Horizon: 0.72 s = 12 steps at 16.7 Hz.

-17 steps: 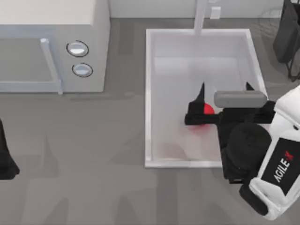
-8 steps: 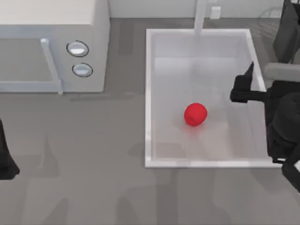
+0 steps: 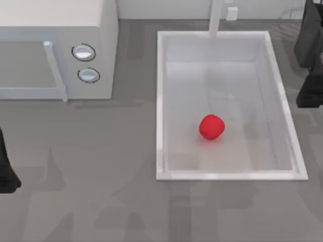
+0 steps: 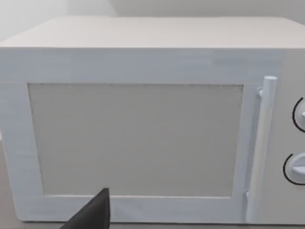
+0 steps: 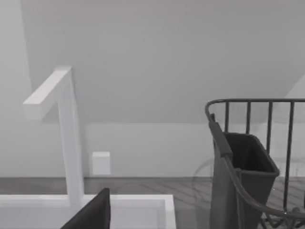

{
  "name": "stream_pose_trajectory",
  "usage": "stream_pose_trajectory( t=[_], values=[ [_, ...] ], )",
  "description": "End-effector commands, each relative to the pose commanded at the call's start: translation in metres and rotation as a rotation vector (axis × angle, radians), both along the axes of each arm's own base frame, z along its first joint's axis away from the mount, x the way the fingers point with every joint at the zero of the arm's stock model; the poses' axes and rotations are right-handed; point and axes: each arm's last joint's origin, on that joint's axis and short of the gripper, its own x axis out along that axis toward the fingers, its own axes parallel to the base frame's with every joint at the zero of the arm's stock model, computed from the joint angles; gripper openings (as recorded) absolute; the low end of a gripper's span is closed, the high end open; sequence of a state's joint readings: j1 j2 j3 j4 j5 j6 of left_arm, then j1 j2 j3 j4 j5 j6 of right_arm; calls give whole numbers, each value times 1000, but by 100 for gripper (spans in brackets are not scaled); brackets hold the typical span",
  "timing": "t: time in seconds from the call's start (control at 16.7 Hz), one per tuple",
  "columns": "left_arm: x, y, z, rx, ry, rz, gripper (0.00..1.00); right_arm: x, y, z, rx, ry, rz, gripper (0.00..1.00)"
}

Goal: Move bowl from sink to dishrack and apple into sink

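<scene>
Top view: the apple (image 3: pixel 211 126) lies loose mid-sink (image 3: pixel 160 106), open floor all round it. Right gripper (image 3: pixel 309 93) hangs past the sink's right rim; its fingers' state I cannot tell.

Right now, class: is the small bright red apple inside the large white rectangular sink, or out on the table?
Inside: the apple rests on the sink floor, untouched.

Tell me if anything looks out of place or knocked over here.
Nothing stands out. The apple sits loose on the floor of the sink, touching no wall, and the microwave stands square with its door shut.
</scene>
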State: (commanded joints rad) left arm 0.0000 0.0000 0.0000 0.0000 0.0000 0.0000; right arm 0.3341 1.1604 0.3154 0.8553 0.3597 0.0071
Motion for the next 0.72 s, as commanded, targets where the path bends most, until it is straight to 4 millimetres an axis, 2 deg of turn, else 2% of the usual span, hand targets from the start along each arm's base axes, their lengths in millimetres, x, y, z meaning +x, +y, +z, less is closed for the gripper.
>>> stream_pose_trajectory(
  t=[0.12, 0.24, 0.48, 0.72],
  values=[
    [0, 0, 0, 0, 0, 0, 100, -31, -7, 23, 23, -73, 89, 100],
    [0, 0, 0, 0, 0, 0, 100, -60, -18, 29, 30, -108, 155, 100],
    [0, 0, 0, 0, 0, 0, 100, -96, -40, 6, 13, -71, 166, 100],
    [0, 0, 0, 0, 0, 0, 100, -109, -59, -27, 3, -11, 67, 100]
  ],
)
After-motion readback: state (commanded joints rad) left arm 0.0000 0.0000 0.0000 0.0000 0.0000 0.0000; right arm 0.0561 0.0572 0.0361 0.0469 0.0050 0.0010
